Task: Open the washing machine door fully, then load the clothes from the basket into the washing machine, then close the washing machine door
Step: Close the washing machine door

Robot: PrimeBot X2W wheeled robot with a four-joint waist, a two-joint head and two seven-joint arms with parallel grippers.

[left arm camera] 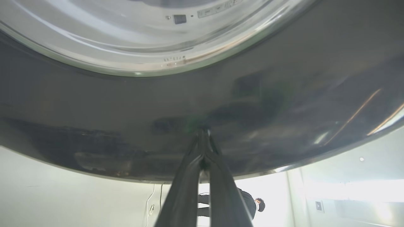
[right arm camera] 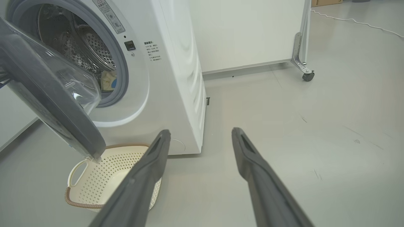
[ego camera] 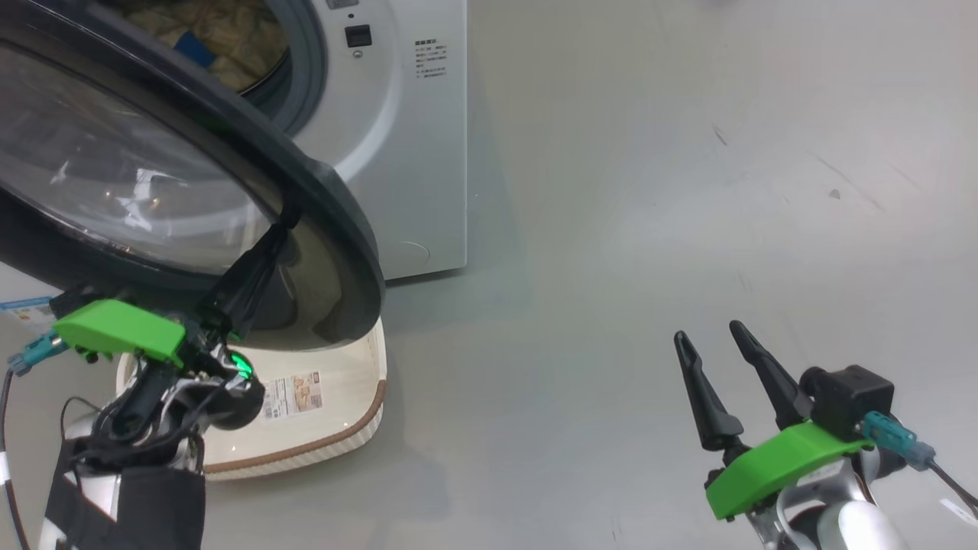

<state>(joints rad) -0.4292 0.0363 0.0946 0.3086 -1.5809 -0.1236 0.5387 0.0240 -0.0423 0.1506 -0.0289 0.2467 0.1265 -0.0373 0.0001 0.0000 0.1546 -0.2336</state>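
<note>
Left pincer (ego camera: 288, 219) is closed, its two dark fingers (left arm camera: 189, 176) pressed together with nothing between them. The tips touch the glossy black rim of the washing machine door (ego camera: 344, 214); the left wrist view shows the tips meeting that rim (left arm camera: 94, 110) just below the glass bowl.

The door stands partly open, swung out from the washing machine (ego camera: 412, 153) and hanging over the basket (ego camera: 367, 416). The right wrist view has the door (right arm camera: 47, 104) at an angle to the white front of the machine (right arm camera: 170, 88), drum opening uncovered.

The clothes (ego camera: 229, 38) are inside the drum, a pale cream bundle with a blue patch, seen low in the opening from the right wrist (right arm camera: 109, 80).

The basket sits on the floor (ego camera: 649, 191) right in front of the machine, partly under the door's lower edge, label (ego camera: 294, 396) visible on its bottom. Its perforated wall (right arm camera: 94, 179) and white handle show.

Right pincer (ego camera: 709, 332) is open, fingers spread, holding nothing, well apart from the machine over bare floor (right arm camera: 201, 131).

A person (left arm camera: 249, 201) stands in the background of the left wrist view.
</note>
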